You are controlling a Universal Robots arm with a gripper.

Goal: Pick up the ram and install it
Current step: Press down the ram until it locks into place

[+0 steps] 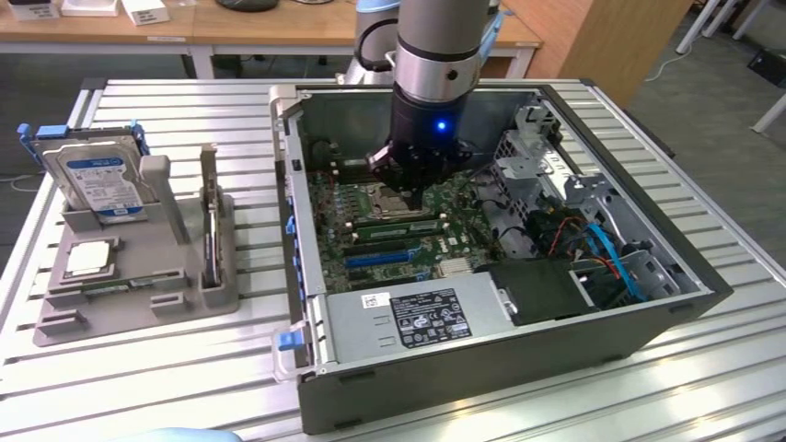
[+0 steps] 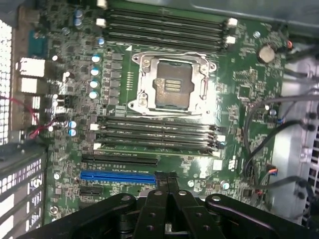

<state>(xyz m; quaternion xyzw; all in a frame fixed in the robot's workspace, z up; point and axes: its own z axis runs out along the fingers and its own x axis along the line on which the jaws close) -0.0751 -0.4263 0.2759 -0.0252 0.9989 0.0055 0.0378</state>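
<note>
A: Arm (image 1: 436, 55) position?

B: Reaching straight down into the open computer case (image 1: 491, 354), which lies on its side on the slatted worktop (image 1: 147, 387). The pincer (image 1: 411, 191) is low over the motherboard (image 1: 368, 250), just beside the processor socket (image 2: 172, 87).

A: Pincer state?

B: Closed all the way. In the wrist view the two fingertips (image 2: 167, 178) meet with nothing between them, so it holds nothing.

A: And the ram?

B: A long pale strip lies in one of the memory slots, on the side of the socket nearer the blue slot (image 2: 117, 176). That is the ram (image 1: 396, 224), as far as I can judge (seen edge-on, so I can't confirm it is fully seated). From the wrist it shows as the lighter row (image 2: 157, 148) of that bank, the one closest to the fingertips.

A: Contact?

B: Can't tell. The tips are close to it, beside the processor socket.

A: Anything else on the worktop?

B: A grey holder (image 1: 135, 308) at the exterior view's left, well apart from the case. A blue-labelled hard drive (image 1: 105, 180) stands upright in it, and a square silver processor chip (image 1: 88, 260) lies flat in front of the drive.
</note>
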